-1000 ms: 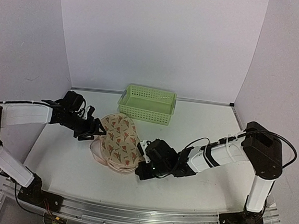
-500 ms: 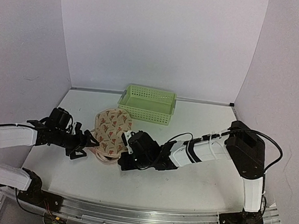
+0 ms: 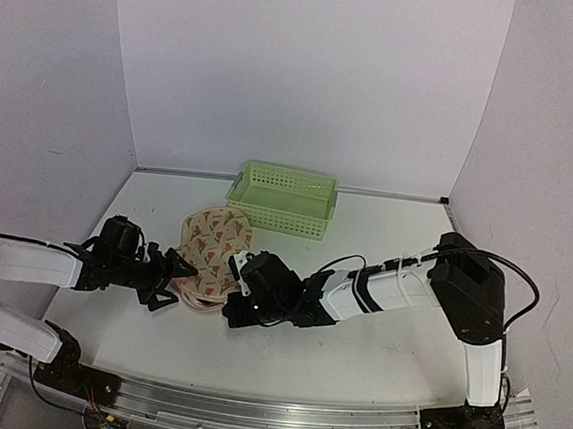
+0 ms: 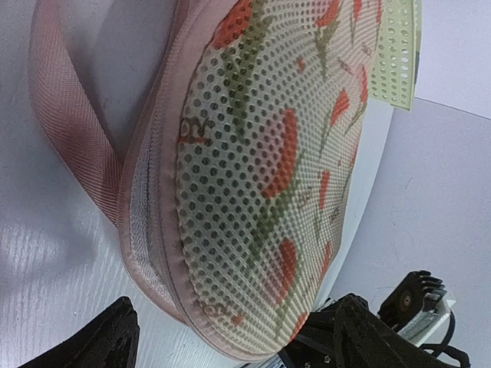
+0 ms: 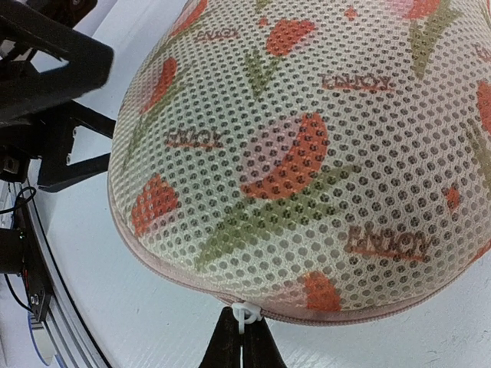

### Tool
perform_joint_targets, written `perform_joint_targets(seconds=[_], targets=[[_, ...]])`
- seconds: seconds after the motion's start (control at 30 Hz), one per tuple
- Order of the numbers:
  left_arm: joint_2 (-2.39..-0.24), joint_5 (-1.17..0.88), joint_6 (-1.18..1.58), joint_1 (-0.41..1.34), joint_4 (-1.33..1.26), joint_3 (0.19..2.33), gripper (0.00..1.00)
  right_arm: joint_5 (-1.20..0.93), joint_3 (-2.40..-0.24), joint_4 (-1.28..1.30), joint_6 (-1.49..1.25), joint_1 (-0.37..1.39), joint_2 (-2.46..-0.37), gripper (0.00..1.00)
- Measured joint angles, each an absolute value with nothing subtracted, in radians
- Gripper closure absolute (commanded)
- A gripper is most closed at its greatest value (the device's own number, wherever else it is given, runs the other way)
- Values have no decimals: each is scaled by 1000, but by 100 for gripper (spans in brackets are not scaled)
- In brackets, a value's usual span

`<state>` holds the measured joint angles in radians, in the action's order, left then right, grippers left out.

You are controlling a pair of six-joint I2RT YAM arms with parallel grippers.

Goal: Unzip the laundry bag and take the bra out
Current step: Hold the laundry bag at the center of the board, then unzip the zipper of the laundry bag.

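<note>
top: overhead from behind | wrists: close, apparently opposite sides of laundry bag [image 4: 261,153]

The laundry bag [image 3: 213,253] lies between left fingers [image 3: 172,263] and right fingers [image 5: 229,345], basket [image 3: 283,199] behind it.

Items on the one white worktop [image 3: 375,353], by count.

- Laundry bag [image 3: 213,248]: one, left of the worktop's middle. It carries one pink strap [image 4: 69,130] and one white zip pull [image 5: 245,313].
- Light-green perforated basket [image 3: 283,199]: one, at the middle of the far edge.
- Robot arms: two, based at the near edge, one left arm [image 3: 31,264] and one right arm [image 3: 390,289].
- Grippers: two, one left gripper [image 3: 172,283] and one right gripper [image 5: 242,337], with two fingers each.
</note>
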<state>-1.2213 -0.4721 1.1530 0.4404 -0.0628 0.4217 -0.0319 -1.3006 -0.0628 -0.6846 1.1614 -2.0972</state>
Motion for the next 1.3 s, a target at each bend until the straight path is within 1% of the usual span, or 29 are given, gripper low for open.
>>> perform_joint_targets(seconds=[0.13,0.27,0.37,0.43,0.5,0.7,0.8,0.83,1.07,1.3], targets=[[-1305,-474,1158,459,-90,441,12,-31,-1301,-62,-682,1162,-2098,100],[-1363,-478,1159,464,-124,454,15,-30,-1301,-62,-680,1162,-2098,100],[-1406,-484,1162,467,-148,459,21,-28,-1301,-62,-680,1162,-2098,100],[-1435,-490,1162,471,-162,461,27,-28,-1301,-61,-680,1162,-2098,100],[-1459,-496,1163,475,-171,466,35,-27,-1301,-61,-679,1162,-2098,100],[-1478,-503,1160,478,-201,470,73,-25,-1301,-61,-678,1163,-2098,100],[-1478,-502,1155,478,-207,470,95,-21,-1301,-60,-678,1163,-2098,100],[-1478,-503,1161,478,-209,470,100,-21,-1301,-60,-678,1163,-2098,100],[-1479,-512,1132,478,-221,471,100,-17,-1283,-62,-674,1164,-2097,100],[-1505,-574,1073,481,-229,479,100,23,-1162,-67,-630,1168,-2052,100]])
